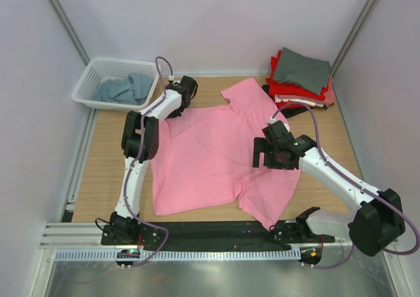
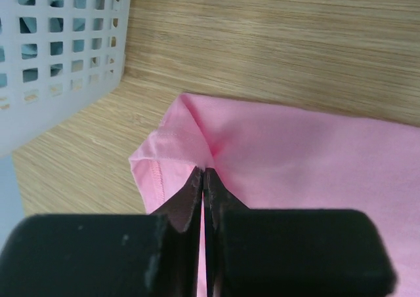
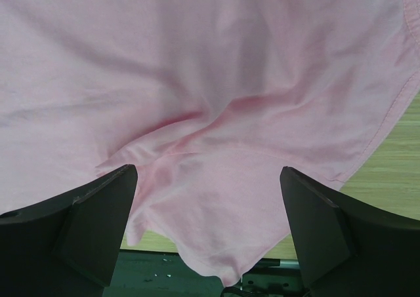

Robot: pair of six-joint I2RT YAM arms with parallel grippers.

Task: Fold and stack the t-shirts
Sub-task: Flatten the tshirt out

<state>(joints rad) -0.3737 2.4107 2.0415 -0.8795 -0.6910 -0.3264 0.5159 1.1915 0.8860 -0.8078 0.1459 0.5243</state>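
From above, the pink shirt [image 1: 210, 159] lay spread flat in the middle of the table [image 1: 105, 179]. Its long axis ran left to right: what looked like the hem was on the left and the shoulders on the right. One sleeve pointed toward the far wall and the other toward the near edge. The left gripper [image 1: 186, 89] sat at the shirt's far left corner. The right gripper [image 1: 272, 157] hovered over the right side, between the two sleeves. At the far left stood a basket [image 1: 88, 80] with a grey-blue shirt [image 1: 125, 88] in it. At the far right corner was a stack with a grey shirt [image 1: 303, 69] on top and a red shirt [image 1: 295, 89] under it, just beside the far sleeve.

In the left wrist view, the left gripper's fingers [image 2: 187, 208] were pressed together, clamped on a pinch of pink cloth. The stitched corner bunched up just past the fingertips. The shirt ran off to the right over the wood, and the basket wall stood near on the left, apart from the cloth.

In the right wrist view, the right gripper's fingers [image 3: 98, 218] were wide apart with nothing between them. The shirt lay rumpled below the gap, with a soft crease running across it. A strip of table showed at the right past the stitched edge. I could not tell whether the fingertips touched the cloth.
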